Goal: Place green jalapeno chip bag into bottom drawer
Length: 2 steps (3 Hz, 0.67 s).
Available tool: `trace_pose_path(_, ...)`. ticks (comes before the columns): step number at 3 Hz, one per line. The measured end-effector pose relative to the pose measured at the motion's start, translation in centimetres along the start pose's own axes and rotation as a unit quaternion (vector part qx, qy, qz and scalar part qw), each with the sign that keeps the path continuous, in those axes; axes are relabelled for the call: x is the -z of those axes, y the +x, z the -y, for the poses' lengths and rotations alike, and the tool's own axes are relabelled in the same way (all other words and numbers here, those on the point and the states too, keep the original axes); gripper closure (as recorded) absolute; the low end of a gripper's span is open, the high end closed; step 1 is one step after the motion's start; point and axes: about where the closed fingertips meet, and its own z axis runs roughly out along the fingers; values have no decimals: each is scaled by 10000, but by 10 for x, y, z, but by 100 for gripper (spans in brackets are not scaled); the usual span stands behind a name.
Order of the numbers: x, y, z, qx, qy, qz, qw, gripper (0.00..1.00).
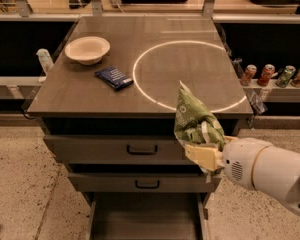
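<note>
Before drawer fronts, hand grips upright green jalapeno chip bag.

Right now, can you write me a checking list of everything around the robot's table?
Surface: brown tabletop with a white ring on it.
Job's things: green jalapeno chip bag held in the air, off the tabletop; bottom drawer pulled open.
Clutter: white bowl and dark-blue packet on the tabletop's left part.
Claw: the claw is shut on the bag's lower end, in front of the upper drawers, right side.
Cables: some cords at the top and by the table's left edge.
Surroundings: drink cans at the right; speckled floor.
</note>
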Motion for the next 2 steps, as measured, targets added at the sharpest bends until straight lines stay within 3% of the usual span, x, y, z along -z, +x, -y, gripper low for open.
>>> trace_pose_path(1, -9, 42, 7, -169, -366, -268, 9988, 100)
trace_pose_path(2, -23, 114, 15, -655, -896, -523, 9924, 100)
